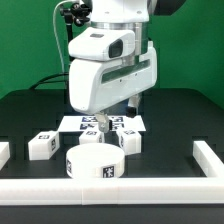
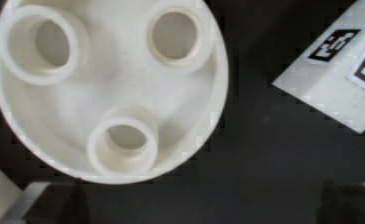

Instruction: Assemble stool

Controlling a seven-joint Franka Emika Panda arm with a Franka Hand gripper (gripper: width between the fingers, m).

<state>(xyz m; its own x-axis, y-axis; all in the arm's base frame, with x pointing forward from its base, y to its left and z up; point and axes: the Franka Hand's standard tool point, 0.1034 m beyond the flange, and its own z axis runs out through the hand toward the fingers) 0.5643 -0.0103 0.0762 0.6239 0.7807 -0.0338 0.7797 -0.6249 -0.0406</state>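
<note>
Within the white border rails (image 1: pixel 110 190) on the black counter (image 1: pixel 170 125), I see the stool's round disc seat (image 1: pixel 95 162) lying near the rail closest to the exterior camera. In the wrist view its three round sockets (image 2: pixel 175 35) face up. One blocky leg (image 1: pixel 42 146) lies to the exterior view's left of it, another leg (image 1: pixel 130 143) to the exterior view's right, and the marker board (image 1: pixel 100 122) lies behind. The jaws hang above the seat, spread wide, their fingertips (image 2: pixel 28 198) blurred at the edge of the wrist view, gripping and touching nothing.
</note>
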